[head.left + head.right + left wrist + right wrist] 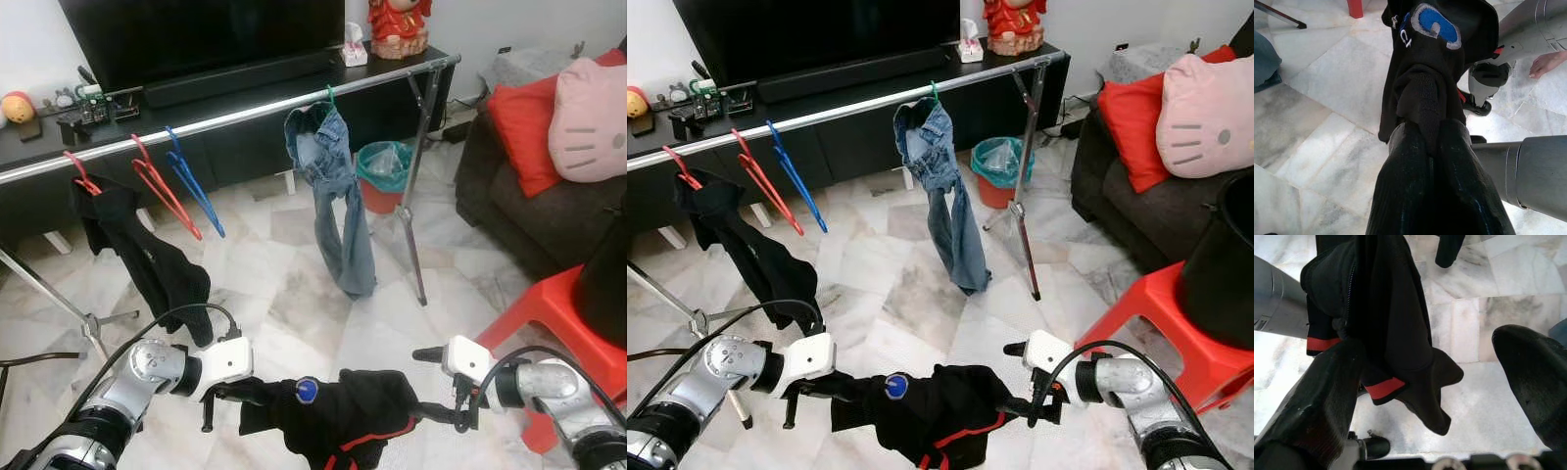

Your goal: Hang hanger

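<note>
Low in the frame, the left gripper (227, 395) is clenched on one end of a black garment (343, 411) with red trim and a blue patch, while the right gripper (446, 416), fingers spread apart, touches its other end. Across the upper half runs a silver rail (225, 119) carrying jeans (338, 196), a red hanger (162, 191), a blue hanger (196, 186) and a black shirt (147, 259)
</note>
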{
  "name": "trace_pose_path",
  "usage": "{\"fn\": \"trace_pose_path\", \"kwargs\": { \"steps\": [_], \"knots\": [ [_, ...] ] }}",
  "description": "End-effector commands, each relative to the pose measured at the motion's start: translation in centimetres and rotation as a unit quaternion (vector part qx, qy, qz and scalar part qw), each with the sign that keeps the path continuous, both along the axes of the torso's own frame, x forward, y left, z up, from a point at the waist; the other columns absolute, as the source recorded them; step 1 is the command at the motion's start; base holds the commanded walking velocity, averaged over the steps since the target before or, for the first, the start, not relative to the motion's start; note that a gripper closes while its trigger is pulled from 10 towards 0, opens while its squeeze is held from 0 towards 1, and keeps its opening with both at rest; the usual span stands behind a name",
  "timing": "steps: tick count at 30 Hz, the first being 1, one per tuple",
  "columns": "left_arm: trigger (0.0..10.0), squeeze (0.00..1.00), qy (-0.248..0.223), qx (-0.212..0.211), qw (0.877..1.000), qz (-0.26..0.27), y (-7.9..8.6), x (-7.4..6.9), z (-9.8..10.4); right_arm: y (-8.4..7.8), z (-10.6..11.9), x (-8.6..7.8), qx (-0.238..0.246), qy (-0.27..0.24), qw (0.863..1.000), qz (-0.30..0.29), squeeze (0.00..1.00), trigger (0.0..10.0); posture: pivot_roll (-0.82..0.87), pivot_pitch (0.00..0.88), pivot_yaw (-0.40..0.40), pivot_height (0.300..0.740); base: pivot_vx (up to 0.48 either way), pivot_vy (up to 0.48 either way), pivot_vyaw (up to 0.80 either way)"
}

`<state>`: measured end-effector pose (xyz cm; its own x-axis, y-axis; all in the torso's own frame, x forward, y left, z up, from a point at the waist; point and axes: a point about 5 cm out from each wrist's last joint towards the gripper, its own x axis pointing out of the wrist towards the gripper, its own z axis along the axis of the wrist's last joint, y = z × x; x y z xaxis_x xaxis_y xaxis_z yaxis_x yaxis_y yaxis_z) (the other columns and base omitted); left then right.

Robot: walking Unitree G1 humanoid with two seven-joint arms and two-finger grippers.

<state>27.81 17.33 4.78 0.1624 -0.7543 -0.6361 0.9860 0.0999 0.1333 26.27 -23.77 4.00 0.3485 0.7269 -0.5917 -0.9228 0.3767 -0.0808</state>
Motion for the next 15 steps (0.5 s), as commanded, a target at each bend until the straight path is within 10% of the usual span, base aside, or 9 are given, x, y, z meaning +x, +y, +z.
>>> {"fn": "trace_pose_path", "kwargs": {
  "steps": [1, 3, 15],
  "knots": [
    [10.0, 0.0, -0.013, -0.007, 1.0, 0.007, 0.2, 0.53, 0.71, 0.41, 0.24, 0.42, 0.004, -0.011, 1.0, 0.001, 0.0, 5.0, 0.11, 0.024, 0.093, 0.74, 0.0, 0.0, 0.0],
    [10.0, 0.0, -0.013, -0.01, 1.0, 0.007, 0.1, 0.57, 0.78, 0.62, 0.17, 0.36, 0.008, -0.005, 1.0, 0.006, 0.0, 0.0, 0.11, 0.026, 0.092, 0.74, 0.0, 0.0, 0.0],
    [10.0, 0.0, -0.014, -0.013, 1.0, 0.009, 0.04, 0.58, 0.81, 0.96, -0.2, 0.25, 0.004, -0.002, 1.0, 0.01, 0.0, 0.0, 0.11, 0.03, 0.09, 0.74, 0.0, 0.0, 0.0]
  ]
}}
